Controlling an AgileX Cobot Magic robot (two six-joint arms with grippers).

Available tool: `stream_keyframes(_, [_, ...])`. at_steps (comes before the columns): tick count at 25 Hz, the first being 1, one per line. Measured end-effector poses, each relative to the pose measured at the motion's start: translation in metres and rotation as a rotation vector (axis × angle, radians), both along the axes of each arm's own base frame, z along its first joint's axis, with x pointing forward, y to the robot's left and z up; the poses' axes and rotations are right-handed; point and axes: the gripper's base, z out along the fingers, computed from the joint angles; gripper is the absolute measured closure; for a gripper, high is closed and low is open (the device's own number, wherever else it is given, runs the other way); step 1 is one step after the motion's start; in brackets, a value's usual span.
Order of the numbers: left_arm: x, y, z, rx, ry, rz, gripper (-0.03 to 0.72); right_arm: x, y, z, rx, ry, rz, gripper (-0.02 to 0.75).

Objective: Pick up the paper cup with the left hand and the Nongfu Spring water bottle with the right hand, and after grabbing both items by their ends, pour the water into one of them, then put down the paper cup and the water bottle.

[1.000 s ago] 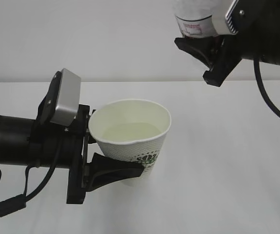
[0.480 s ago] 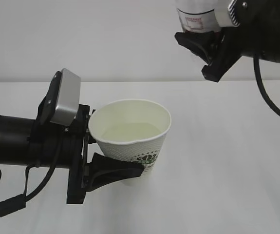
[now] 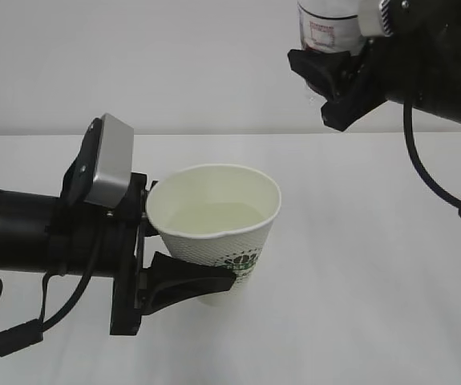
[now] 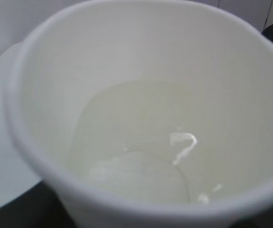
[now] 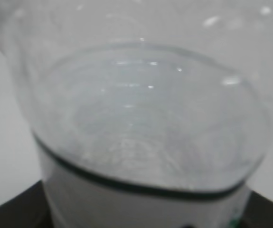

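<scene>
The white paper cup (image 3: 218,241) with a green logo is held just above the table, upright, and my left gripper (image 3: 206,261) is shut on its lower side, one black finger (image 3: 194,282) showing in front. Pale water (image 3: 214,215) lies in its bottom. In the left wrist view the cup's cream inside (image 4: 212,85) fills the frame, with water (image 4: 136,161) pooled in it. The Nongfu Spring water bottle (image 3: 326,26) hangs at the top right, cut off by the frame's edge, with my right gripper (image 3: 332,64) shut on it. Close up, the clear bottle (image 5: 141,118) is blurred.
A white table (image 3: 374,281) runs back to a plain white wall. A black cable (image 3: 426,180) loops down from the right arm over the table's right side. The left arm's grey box module (image 3: 110,160) stands beside the cup.
The right gripper has turned slightly, bringing the bottle more upright. The left gripper and the cup have not moved.
</scene>
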Motion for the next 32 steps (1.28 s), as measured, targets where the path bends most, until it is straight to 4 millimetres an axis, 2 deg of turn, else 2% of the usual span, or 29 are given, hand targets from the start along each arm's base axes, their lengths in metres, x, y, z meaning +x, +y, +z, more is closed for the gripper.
stream_keyframes(16, [0.001,0.0,-0.001,0.008,0.0,0.006,0.197,-0.003,-0.02,-0.026,0.124,0.063,-0.222,0.279])
stream_keyframes(22, [0.001,0.0,-0.001,0.008,0.0,0.006,0.197,-0.009,-0.029,-0.041,0.124,0.099,-0.293,0.279])
stream_keyframes(32, [0.001,0.0,-0.001,0.008,0.0,0.006,0.197,-0.019,-0.039,-0.054,0.17,0.098,-0.375,0.279])
